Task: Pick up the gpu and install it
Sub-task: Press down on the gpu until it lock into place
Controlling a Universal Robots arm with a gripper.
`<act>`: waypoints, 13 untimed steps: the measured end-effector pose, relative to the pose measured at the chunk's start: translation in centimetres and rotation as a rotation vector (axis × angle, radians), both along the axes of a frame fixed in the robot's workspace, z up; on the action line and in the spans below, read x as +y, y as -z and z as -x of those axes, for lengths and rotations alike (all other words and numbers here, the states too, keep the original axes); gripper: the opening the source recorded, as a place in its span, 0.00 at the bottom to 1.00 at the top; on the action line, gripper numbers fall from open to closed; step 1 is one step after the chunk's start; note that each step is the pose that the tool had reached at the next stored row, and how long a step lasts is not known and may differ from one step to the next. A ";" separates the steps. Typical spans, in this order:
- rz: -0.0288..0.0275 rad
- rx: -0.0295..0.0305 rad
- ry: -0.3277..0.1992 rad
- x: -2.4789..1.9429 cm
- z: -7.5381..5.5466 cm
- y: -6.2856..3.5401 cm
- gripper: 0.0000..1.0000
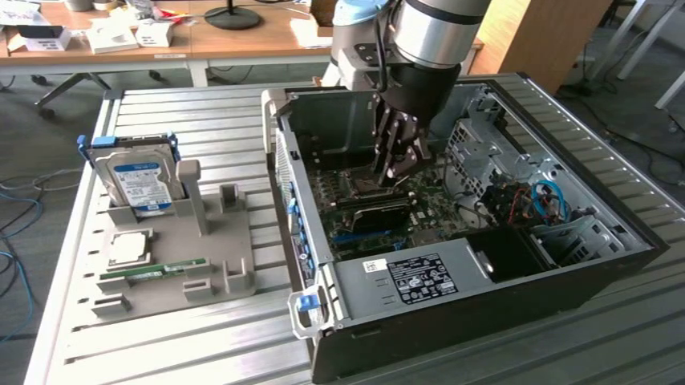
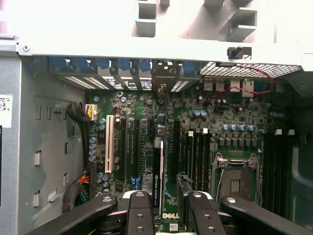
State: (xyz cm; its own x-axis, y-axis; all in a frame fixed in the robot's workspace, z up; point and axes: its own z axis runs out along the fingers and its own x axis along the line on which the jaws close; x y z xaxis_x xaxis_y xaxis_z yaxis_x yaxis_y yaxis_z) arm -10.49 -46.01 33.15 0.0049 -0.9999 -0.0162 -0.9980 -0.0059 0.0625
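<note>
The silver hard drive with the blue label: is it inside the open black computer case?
No, the silver hard drive stands upright in a grey plastic holder outside the black computer case.

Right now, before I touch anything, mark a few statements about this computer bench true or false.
1. The hard drive stands upright in the gray tray. True.
2. The computer case is closed up. False: its side is open, with the motherboard showing.
3. The gripper hangs over the tray. False: it is down inside the case, above the motherboard.
4. A graphics card stands on edge at the motherboard's slots, close to the gripper. True.
5. The memory stick sits in the motherboard. False: it lies flat in the tray.
</note>
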 end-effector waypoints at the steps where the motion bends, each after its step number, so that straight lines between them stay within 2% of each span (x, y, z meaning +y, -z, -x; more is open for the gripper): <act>1: 0.0000 0.0000 0.000 0.00 0.0 0.00 0.33; 8: 0.0000 -0.0001 0.000 0.00 0.0 0.00 0.33; 9: 0.0000 -0.0001 0.000 0.00 0.0 0.00 0.32; 10: 0.0000 0.0000 0.000 0.00 0.0 0.00 0.26; 12: 0.0000 -0.0001 0.000 0.00 0.0 0.00 0.26; 13: 0.0000 0.0000 0.000 0.00 0.0 0.00 0.20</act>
State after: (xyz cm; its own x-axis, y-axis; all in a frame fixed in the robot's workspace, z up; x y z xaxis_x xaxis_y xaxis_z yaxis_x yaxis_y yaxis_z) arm -10.49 -46.01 33.15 0.0050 -0.9999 -0.0162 -0.9980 -0.0060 0.0625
